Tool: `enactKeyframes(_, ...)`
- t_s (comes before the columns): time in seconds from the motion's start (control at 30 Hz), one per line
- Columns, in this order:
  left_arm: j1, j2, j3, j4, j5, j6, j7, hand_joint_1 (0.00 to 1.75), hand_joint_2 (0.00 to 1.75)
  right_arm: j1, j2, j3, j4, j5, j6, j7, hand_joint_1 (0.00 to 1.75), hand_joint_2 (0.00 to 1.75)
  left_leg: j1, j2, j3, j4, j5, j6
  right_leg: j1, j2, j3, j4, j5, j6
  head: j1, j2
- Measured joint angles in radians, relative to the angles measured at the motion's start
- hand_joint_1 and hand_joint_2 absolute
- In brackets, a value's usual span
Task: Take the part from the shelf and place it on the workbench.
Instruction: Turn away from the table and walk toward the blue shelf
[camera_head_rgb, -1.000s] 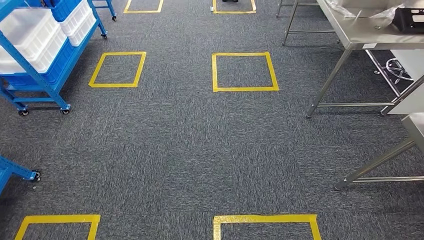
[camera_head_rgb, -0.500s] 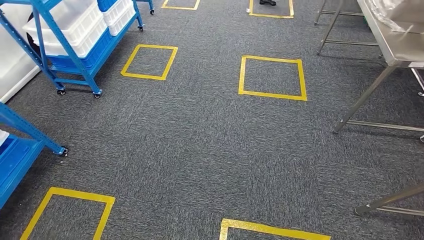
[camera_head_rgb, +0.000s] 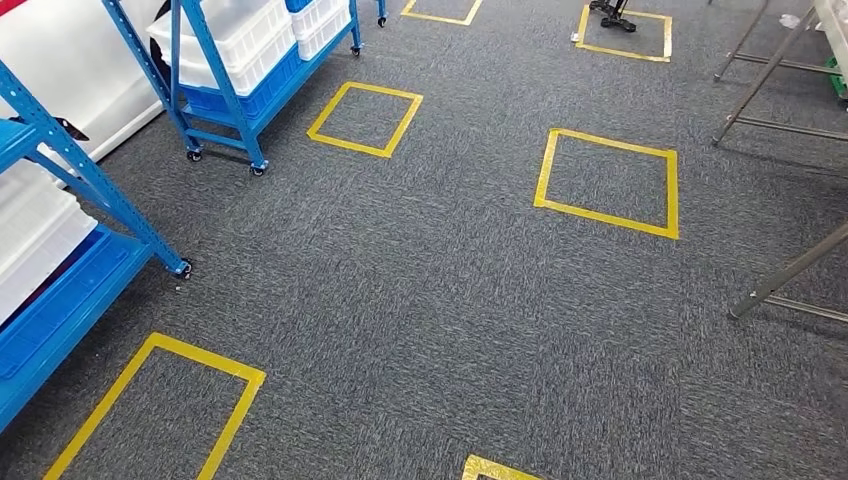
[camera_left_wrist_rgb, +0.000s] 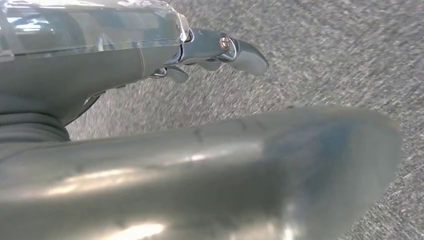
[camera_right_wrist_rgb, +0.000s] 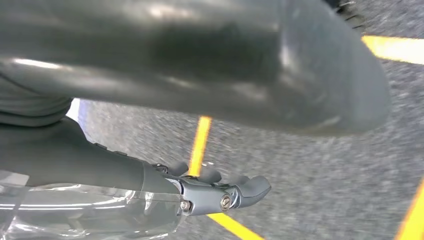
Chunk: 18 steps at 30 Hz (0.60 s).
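No part visible that I can pick out, just white bins (camera_head_rgb: 235, 40) on the blue shelf (camera_head_rgb: 215, 85) at the far left. Left hand (camera_left_wrist_rgb: 150, 65) and right hand (camera_right_wrist_rgb: 165, 192) hang over grey carpet (camera_head_rgb: 420, 310), fingers loosely apart, holding nothing. Yellow tape squares (camera_head_rgb: 608, 182) mark the floor.

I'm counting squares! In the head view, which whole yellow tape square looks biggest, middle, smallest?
1. Middle-right square, biggest.
2. Square beside the blue shelf cart.
3. Far square, smallest.
Nearer squares look bigger, so true sizes may match.

grey carpet floor (camera_head_rgb: 420, 300) bears yellow tape squares (camera_head_rgb: 608, 183) and blue wheeled shelves (camera_head_rgb: 232, 90).
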Motion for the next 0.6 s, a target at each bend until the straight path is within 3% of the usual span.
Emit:
enactKeyframes(0.03,0.0,0.0,0.0,0.0,0.0,0.0,0.0,0.0,0.0,-0.001,0.0,0.0,0.0,0.001,0.0,0.001,0.0,0.0,0.001,-0.01,-0.005,0.001,-0.001,-0.006,0.001,0.006,0.002,-0.007,-0.003,-0.004,0.0,0.0)
enactKeyframes(0.1,0.002,0.0,0.0,0.0,0.0,0.0,0.0,0.0,0.0,-0.003,0.002,0.0,-0.002,0.003,0.0,0.002,0.0,0.0,0.004,-0.021,-0.009,0.002,-0.001,-0.018,0.002,-0.021,0.005,-0.013,-0.001,-0.017,0.0,0.0)
enactKeyframes(0.17,0.003,0.001,0.0,0.0,0.0,0.0,-0.001,0.0,0.0,-0.002,0.005,0.0,-0.004,0.007,0.0,0.003,0.0,0.0,0.003,0.025,-0.027,0.043,-0.027,-0.027,0.001,-0.049,0.011,-0.022,0.001,-0.03,-0.004,0.0)
enactKeyframes(0.23,0.0,0.0,0.0,0.0,0.001,0.0,-0.005,0.0,0.0,0.002,0.007,0.0,-0.005,0.013,0.0,0.003,0.0,0.0,0.004,0.087,-0.085,0.161,-0.09,-0.035,0.004,-0.081,0.015,-0.025,-0.001,-0.039,-0.007,0.0)
enactKeyframes(0.3,-0.002,-0.001,0.0,0.0,0.003,0.0,-0.011,0.0,0.0,0.003,0.008,0.0,-0.005,0.02,0.0,0.004,0.0,0.0,0.008,0.104,-0.145,0.277,-0.133,-0.041,0.008,-0.113,0.016,-0.025,-0.005,-0.042,-0.007,0.0)
enactKeyframes(0.33,0.0,-0.002,0.0,0.0,0.004,0.0,-0.013,0.0,0.0,0.003,0.008,0.0,-0.005,0.023,0.0,0.006,0.0,0.0,0.01,0.107,-0.151,0.287,-0.126,-0.042,0.009,-0.128,0.017,-0.024,-0.007,-0.042,-0.007,0.0)
enactKeyframes(0.4,0.003,-0.002,0.0,0.0,0.007,0.0,-0.016,0.0,0.0,0.002,0.008,0.0,-0.005,0.028,0.0,0.009,0.0,0.0,0.01,0.122,-0.101,0.19,-0.062,-0.039,0.01,-0.153,0.025,-0.023,-0.013,-0.039,-0.007,0.0)
enactKeyframes(0.47,0.003,-0.002,0.0,0.0,0.009,-0.001,-0.018,0.0,0.0,0.002,0.008,0.0,-0.006,0.035,0.002,0.01,0.0,0.0,0.004,0.161,-0.032,0.055,-0.009,-0.028,0.012,-0.174,0.033,-0.022,-0.021,-0.032,-0.006,0.0)
enactKeyframes(0.53,0.001,-0.002,0.0,0.0,0.011,-0.001,-0.019,0.0,0.0,0.0,0.008,0.0,-0.006,0.042,0.002,0.007,0.0,0.0,-0.004,0.176,-0.011,0.006,0.0,-0.015,0.014,-0.19,0.04,-0.022,-0.026,-0.021,-0.006,0.0)
enactKeyframes(0.6,0.004,-0.002,0.0,0.0,0.015,0.0,-0.02,0.0,0.0,-0.006,0.008,0.0,-0.006,0.05,0.001,-0.001,0.0,0.0,-0.005,0.155,-0.008,0.0,0.004,-0.003,0.012,-0.2,0.047,-0.023,-0.03,-0.009,-0.006,0.0)
